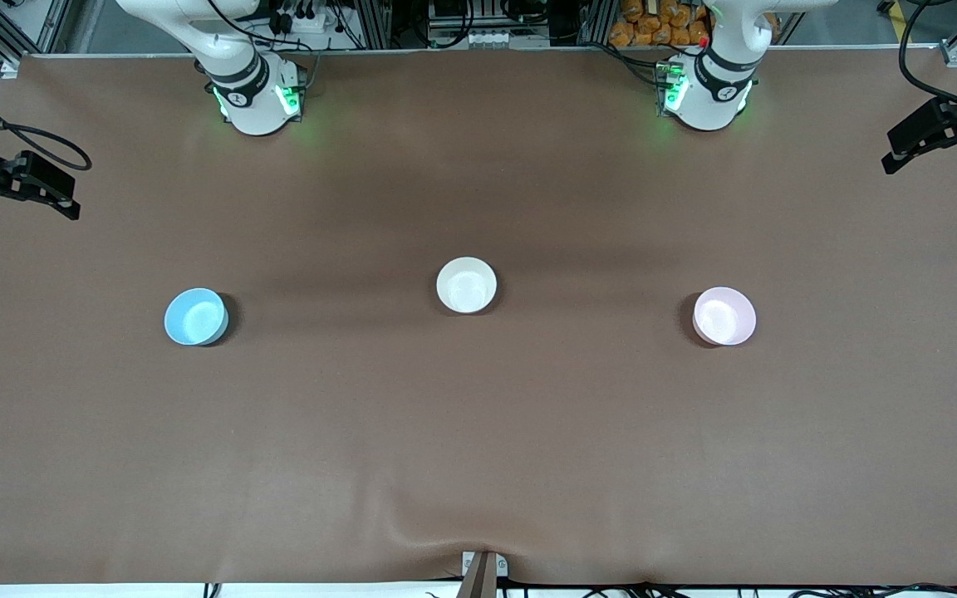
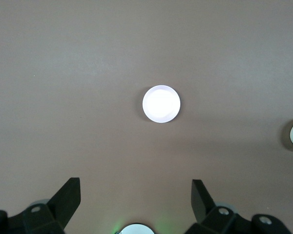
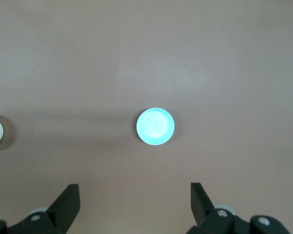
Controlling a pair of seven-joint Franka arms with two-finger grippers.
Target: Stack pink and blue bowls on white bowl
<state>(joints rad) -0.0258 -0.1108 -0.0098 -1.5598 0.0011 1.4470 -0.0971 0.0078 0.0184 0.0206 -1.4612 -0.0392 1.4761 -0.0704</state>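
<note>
Nothing stacked yet: left gripper [image 2: 136, 204] high over pink bowl [image 1: 724, 316], right gripper [image 3: 135, 204] over blue bowl [image 1: 195, 316], both wide open, empty; white bowl [image 1: 467, 285] between, at 12 o'clock of counter [image 1: 478, 448] middle. Next, likely: descend, pinch a rim.

A matte brown cloth-covered table [image 1: 478, 432] spreads flat well below the left gripper [image 2: 136, 187] and the right gripper [image 3: 135, 191], filling both wrist views. The cloth puckers at the edge nearest the front camera, where a small grey metal bracket [image 1: 484, 569] sits. The two black grippers hang high at the table's two ends. Orange crinkled packets [image 1: 661, 25] lie off the table, toward the left arm's end.
</note>
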